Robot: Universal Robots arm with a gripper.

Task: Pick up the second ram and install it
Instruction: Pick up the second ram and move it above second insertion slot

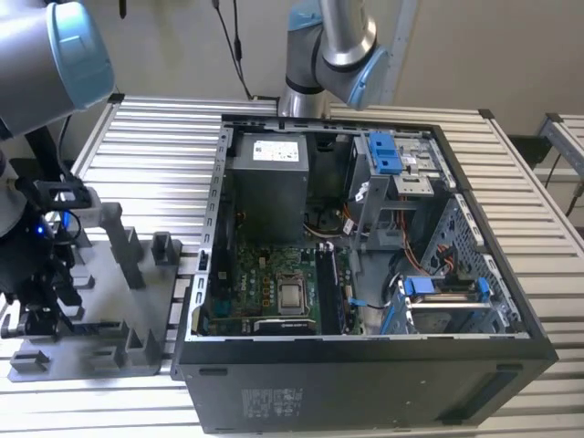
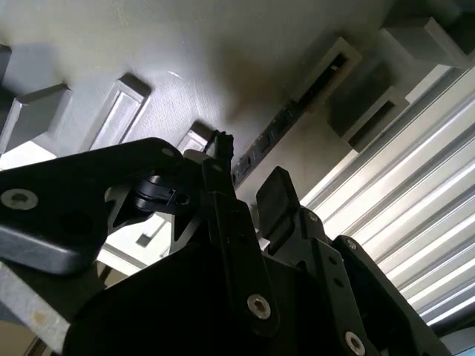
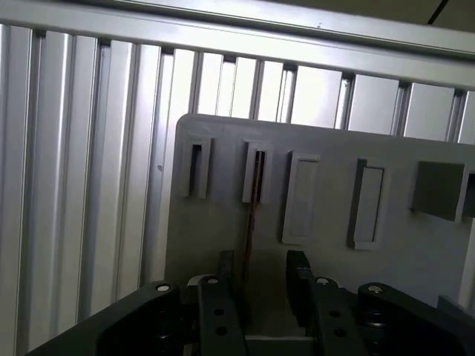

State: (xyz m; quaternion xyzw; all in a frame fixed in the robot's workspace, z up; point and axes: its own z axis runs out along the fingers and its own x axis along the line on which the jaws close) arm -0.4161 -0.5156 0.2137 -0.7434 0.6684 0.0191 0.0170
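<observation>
The second ram is a thin dark stick standing on edge in a slot of the grey holder plate. In the first wrist view my gripper is open, with one finger close on one side of the stick and the other finger further off on the other side. The second wrist view shows the ram's notched edge running between the fingertips of my gripper. In the exterior view my gripper hangs over the holder plate at that view's left.
An open computer case lies to the exterior view's right of the holder, with a green motherboard and dark memory slots inside. Grey blocks stand up from the plate. A second arm stands behind the case. The table is slatted aluminium.
</observation>
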